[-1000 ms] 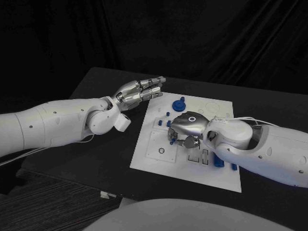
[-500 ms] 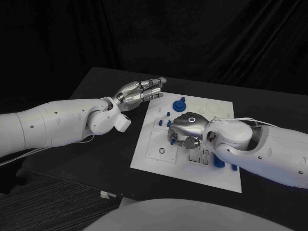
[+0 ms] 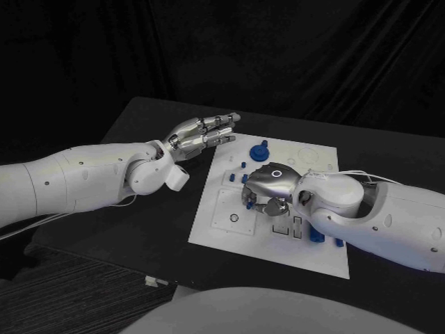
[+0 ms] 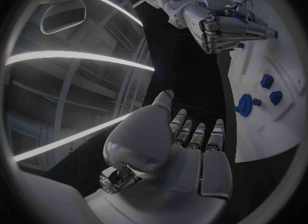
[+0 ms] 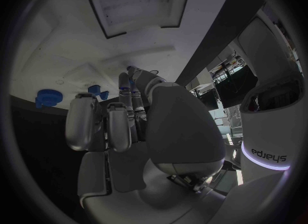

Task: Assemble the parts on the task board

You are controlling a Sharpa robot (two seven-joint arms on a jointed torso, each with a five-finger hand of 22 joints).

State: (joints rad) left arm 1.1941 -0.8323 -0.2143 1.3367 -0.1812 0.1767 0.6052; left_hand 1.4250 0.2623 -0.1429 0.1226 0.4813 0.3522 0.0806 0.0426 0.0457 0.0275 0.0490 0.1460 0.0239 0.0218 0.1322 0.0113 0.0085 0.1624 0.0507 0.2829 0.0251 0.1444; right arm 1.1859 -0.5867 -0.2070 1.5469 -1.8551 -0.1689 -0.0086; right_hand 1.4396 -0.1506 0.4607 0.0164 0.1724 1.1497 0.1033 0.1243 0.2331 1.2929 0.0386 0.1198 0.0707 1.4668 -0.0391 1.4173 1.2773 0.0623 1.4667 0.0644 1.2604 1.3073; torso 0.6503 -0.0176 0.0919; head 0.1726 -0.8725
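I'm seeing my right hand (image 3: 267,186) curling over the board (image 3: 238,229), fingers pinching a blue part (image 4: 240,44). My left hand (image 3: 197,133) is hovering beside the board, fingers apart, holding nothing

A white task board (image 3: 268,236) printed with thin dark outlines carries small blue parts (image 3: 256,150) on a black tabletop (image 3: 132,223), while each white arm ends in a silver hand, left (image 3: 201,132) and right (image 3: 265,186).
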